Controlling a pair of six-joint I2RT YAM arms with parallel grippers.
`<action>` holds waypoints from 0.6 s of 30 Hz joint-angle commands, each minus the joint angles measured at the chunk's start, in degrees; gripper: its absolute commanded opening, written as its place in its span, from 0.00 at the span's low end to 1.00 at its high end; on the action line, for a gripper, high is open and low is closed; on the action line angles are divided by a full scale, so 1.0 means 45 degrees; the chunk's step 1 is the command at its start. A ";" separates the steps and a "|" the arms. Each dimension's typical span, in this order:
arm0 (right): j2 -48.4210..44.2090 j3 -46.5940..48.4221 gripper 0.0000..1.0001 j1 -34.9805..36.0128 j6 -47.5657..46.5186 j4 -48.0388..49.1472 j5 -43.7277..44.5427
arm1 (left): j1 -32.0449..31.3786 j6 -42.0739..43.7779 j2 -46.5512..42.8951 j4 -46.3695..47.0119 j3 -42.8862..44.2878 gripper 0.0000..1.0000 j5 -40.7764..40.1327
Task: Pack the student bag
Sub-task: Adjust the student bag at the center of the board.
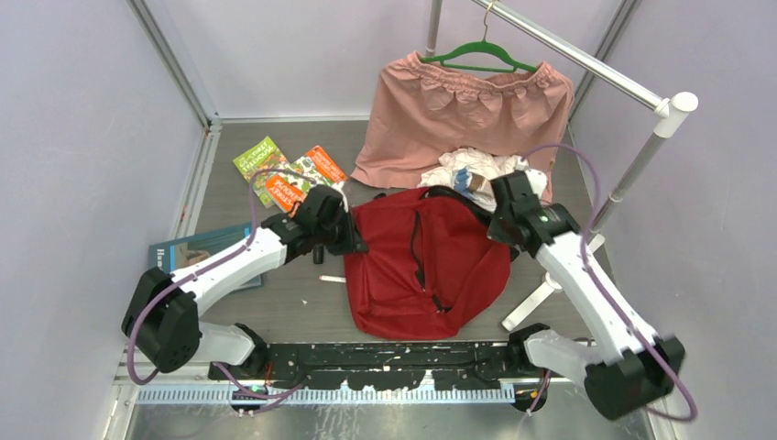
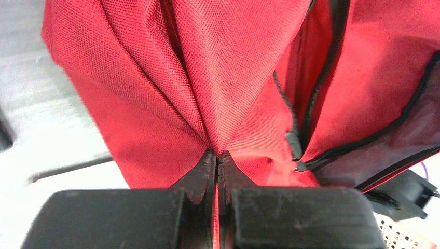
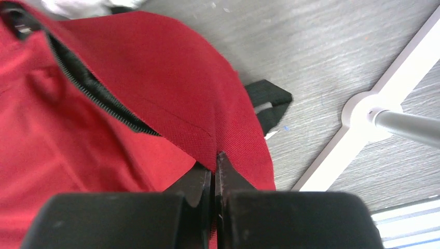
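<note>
While this soft, light dark-red fabric backpack is sagging, my left pincer and right pincer are both clamping its side folds.

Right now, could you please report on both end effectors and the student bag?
Left end effector shut on student bag, left edge. Right end effector shut on right edge. Zip looks open. White cloth lies beside its top.

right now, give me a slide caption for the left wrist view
Fold of the bag pinched in the shut left end effector, open zipper to its right.
</note>
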 commanded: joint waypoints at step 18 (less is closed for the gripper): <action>-0.6188 0.0092 0.19 0.0002 0.1449 -0.1335 -0.6978 | -0.0074 0.3929 0.7955 -0.0860 1.4035 0.00 0.1332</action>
